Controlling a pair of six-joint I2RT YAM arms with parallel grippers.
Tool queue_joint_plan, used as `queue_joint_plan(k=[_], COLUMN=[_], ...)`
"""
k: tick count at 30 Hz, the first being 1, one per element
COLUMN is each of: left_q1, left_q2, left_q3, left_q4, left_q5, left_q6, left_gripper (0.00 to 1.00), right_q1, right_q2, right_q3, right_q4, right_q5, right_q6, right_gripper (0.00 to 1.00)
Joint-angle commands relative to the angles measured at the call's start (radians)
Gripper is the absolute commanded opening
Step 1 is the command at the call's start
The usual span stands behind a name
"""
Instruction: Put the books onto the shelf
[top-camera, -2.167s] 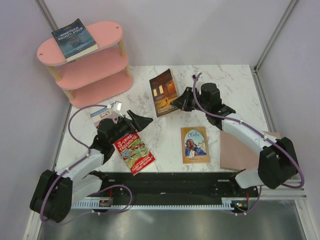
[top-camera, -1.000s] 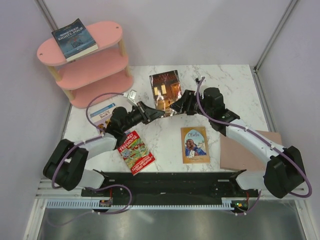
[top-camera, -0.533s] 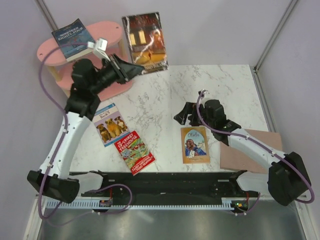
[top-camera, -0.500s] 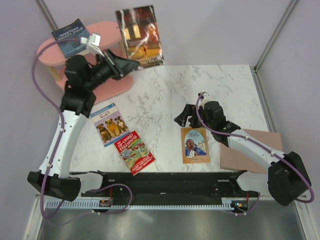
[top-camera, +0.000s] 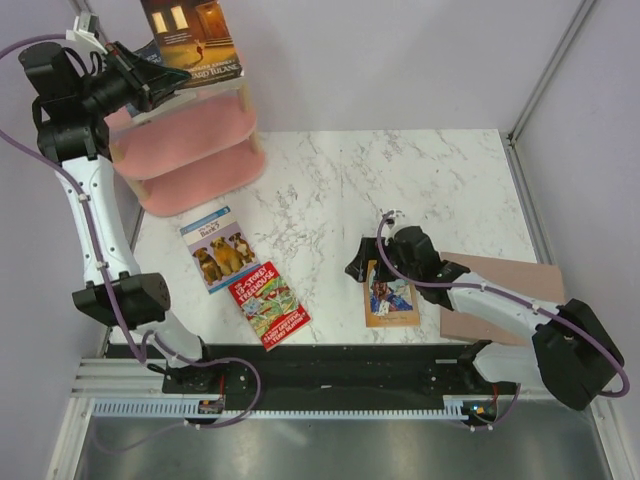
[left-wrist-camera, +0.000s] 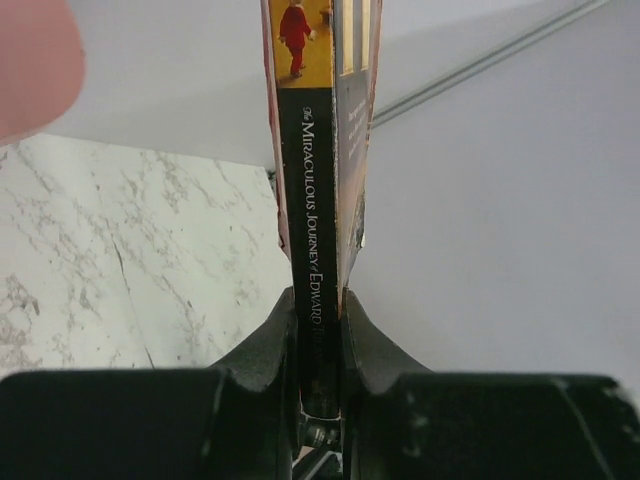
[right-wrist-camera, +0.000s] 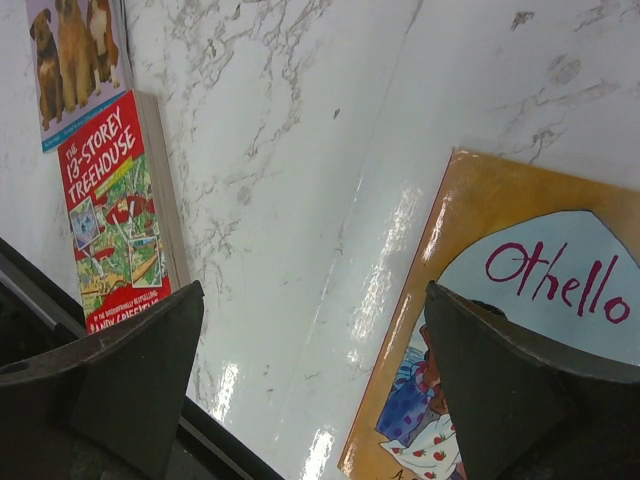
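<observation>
Left end effector (left-wrist-camera: 318, 335) clenched on the dark brown book (top-camera: 190, 38) at its spine end. I see the book raised above the top board of the pink shelf (top-camera: 195, 135). Right end effector (right-wrist-camera: 310, 300) released, jaws wide, low over the upper edge of the orange Othello book (top-camera: 398, 300), flat on the surface (top-camera: 330, 180). Treehouse book (top-camera: 268, 305) and puppy book (top-camera: 218, 250) lie side by side, left of centre.
</observation>
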Motion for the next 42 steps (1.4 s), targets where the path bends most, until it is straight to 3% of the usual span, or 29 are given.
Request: queue_joint_plan(k=[1,9,22,42], left_q1=[0.112,0.226,0.264,0.269], left_q2=[0.033,0.102,0.228,0.273], left_q3=[0.046,0.044,0.076,0.050], left_q4=[-0.031,-0.029,0.034,0.057], left_q5=[0.136,0.164,0.148,0.086], left_q6=[-0.062,-0.060,-0.143,-0.128], left_gripper=[0.02,0.02,0.02,0.04], right_q1=[0.027,0.044,0.073,0.096], right_q2=[0.016,0.073,0.133,0.168], right_q3=[-0.027,-0.004,0.035,0.057], right_q4=[0.042,0.047,0.038,0.030], right_q5=[0.032,0.020,0.000,-0.002], right_q6=[-0.004,-0.011,-0.016,-0.028], right_gripper=[0.98,0.98,0.98,0.98])
